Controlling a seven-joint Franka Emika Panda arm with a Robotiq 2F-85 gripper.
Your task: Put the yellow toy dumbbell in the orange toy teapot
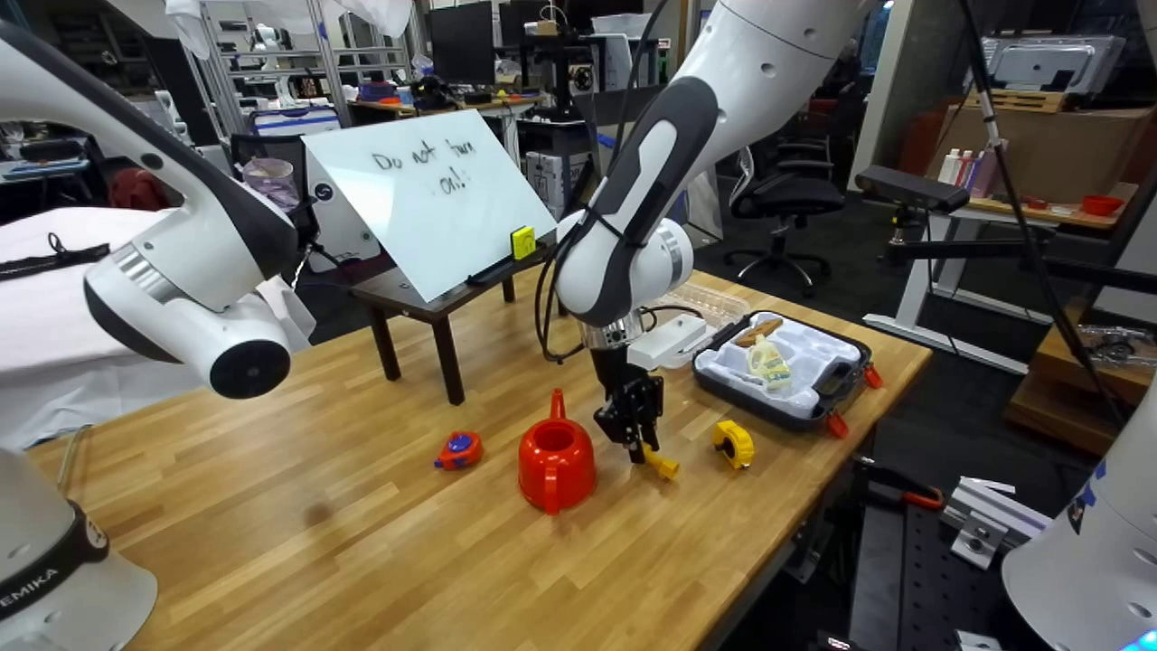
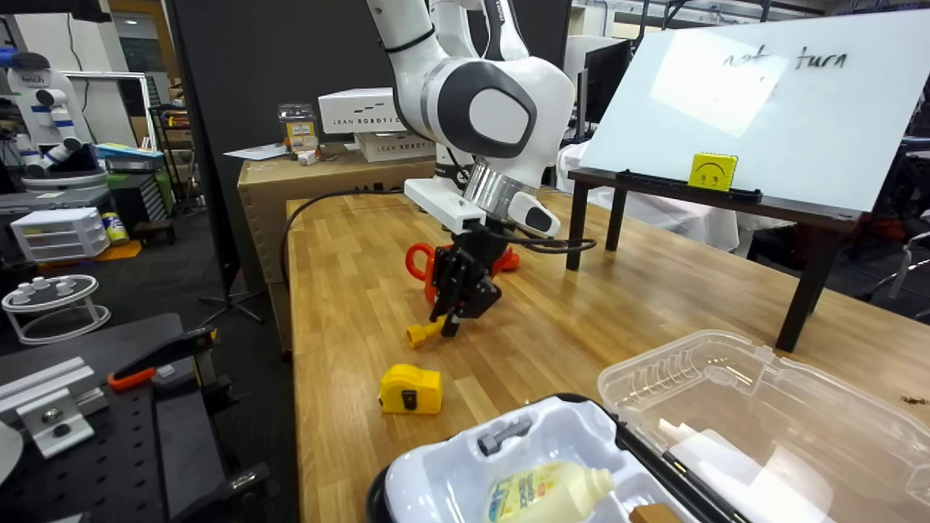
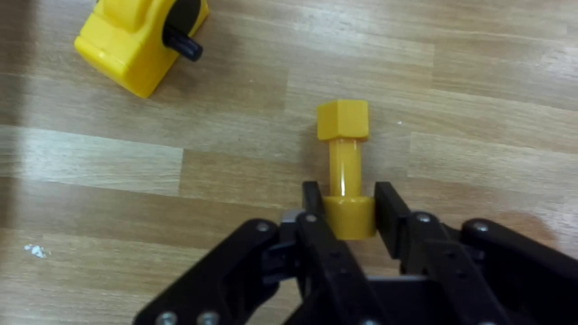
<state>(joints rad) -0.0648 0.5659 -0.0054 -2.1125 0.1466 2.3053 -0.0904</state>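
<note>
Yellow dumbbell (image 3: 345, 168), one: I am gripping its round end with the tool (image 3: 348, 205), judging it light, stiff, slightly slick plastic, best held there or mid-bar.

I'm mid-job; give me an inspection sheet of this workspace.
Surface: wooden table, white specks in the wrist view.
Job's things: yellow toy dumbbell held at its round end, lift unclear; orange toy teapot upright, top open.
Clutter: yellow-and-black toy, orange-and-blue toy, open case with bottle.
Gripper: closed on the dumbbell.
Cables: black cable loops near the gripper.
Surroundings: second arm, whiteboard reading "Do not turn on!"
</note>
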